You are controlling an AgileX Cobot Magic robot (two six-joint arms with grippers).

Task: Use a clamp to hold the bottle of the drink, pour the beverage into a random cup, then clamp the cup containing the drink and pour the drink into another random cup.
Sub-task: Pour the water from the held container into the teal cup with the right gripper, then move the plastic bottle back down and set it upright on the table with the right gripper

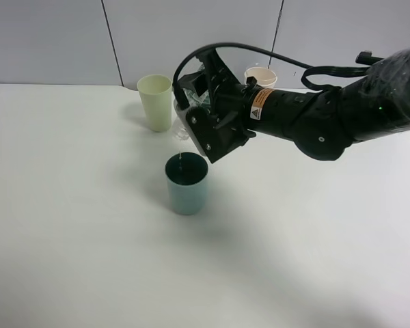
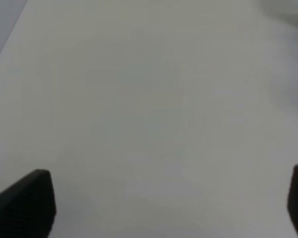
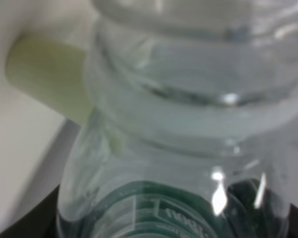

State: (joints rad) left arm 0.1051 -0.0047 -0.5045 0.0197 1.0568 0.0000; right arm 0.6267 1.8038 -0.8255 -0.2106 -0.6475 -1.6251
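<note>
My right gripper (image 1: 206, 128) is shut on a clear plastic bottle (image 1: 183, 117) and holds it tilted, mouth down, over a teal cup (image 1: 186, 184) in the middle of the table. A thin stream falls from the bottle into that cup. In the right wrist view the bottle (image 3: 188, 114) fills the frame, with its green printed label at the bottom. A pale green cup (image 1: 155, 102) stands upright just behind and to the left; it also shows in the right wrist view (image 3: 47, 74). My left gripper (image 2: 164, 208) is open over bare table, its fingertips (image 2: 27, 203) wide apart.
A cream cup (image 1: 261, 75) stands at the back, partly hidden behind the right arm (image 1: 328, 116). The white table (image 1: 75, 239) ends at a grey wall behind the cups. The left arm is out of the exterior view.
</note>
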